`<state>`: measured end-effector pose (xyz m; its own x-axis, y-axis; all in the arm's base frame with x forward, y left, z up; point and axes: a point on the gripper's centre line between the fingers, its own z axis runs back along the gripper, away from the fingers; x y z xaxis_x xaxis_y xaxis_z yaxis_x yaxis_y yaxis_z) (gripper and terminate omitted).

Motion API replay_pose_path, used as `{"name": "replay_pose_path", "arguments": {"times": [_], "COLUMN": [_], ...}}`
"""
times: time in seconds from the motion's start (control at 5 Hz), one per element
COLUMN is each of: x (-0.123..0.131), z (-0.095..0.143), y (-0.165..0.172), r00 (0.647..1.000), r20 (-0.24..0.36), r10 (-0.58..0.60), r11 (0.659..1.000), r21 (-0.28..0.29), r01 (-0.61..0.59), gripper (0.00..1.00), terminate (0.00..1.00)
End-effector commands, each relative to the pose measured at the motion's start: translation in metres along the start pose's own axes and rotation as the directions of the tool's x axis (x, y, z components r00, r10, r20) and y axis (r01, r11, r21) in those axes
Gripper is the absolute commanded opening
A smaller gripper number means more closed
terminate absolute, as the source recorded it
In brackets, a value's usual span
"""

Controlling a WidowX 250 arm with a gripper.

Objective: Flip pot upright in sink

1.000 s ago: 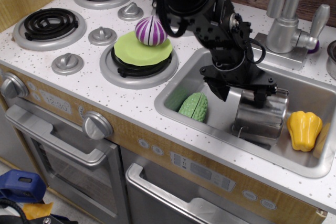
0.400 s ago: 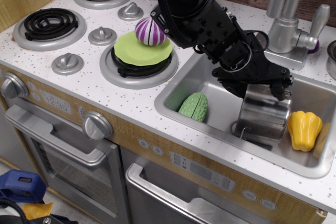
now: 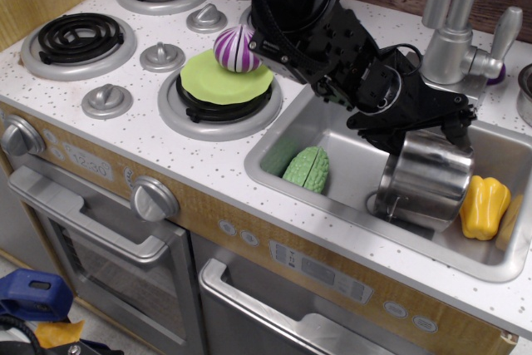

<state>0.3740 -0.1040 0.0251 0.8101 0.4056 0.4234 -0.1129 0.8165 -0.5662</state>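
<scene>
- Open pincer pushes the pot's (image 3: 422, 180) top.
- Pot tilts in the sink (image 3: 332, 106); yellow pepper (image 3: 485, 206) touches its three-o'clock side.

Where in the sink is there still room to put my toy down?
The sink has a bare patch: the floor behind the green bumpy vegetable, toward the faucet, though the arm hangs over it. The right half is crowded: the gripper is at the pot, and the yellow pepper sits right against the pot.
</scene>
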Motion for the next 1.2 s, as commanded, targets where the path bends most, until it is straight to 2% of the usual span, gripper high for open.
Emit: {"name": "replay_pose_path", "arguments": {"times": [0.0, 0.2, 0.4, 0.6, 0.8, 1.0], "x": [0.003, 0.002, 0.005, 0.012, 0.012, 0.013], "z": [0.000, -0.005, 0.000, 0.010, 0.007, 0.006], "y": [-0.007, -0.010, -0.009, -0.003, -0.006, -0.007], "r00": [0.998, 0.994, 0.995, 0.997, 0.999, 1.000], "r20": [0.067, 0.097, 0.084, 0.062, 0.039, -0.021], "r10": [0.017, 0.045, 0.050, 0.051, 0.036, 0.003], "r11": [0.998, 0.996, 0.996, 0.993, 0.998, 0.999], "r21": [-0.063, -0.075, -0.076, -0.107, -0.049, 0.038], "r01": [-0.013, -0.038, -0.043, -0.044, -0.034, -0.002], "gripper": [1.00, 1.00, 0.00, 0.00, 0.00, 0.00], "terminate": [0.00, 0.00, 0.00, 0.00, 0.00, 0.00]}}
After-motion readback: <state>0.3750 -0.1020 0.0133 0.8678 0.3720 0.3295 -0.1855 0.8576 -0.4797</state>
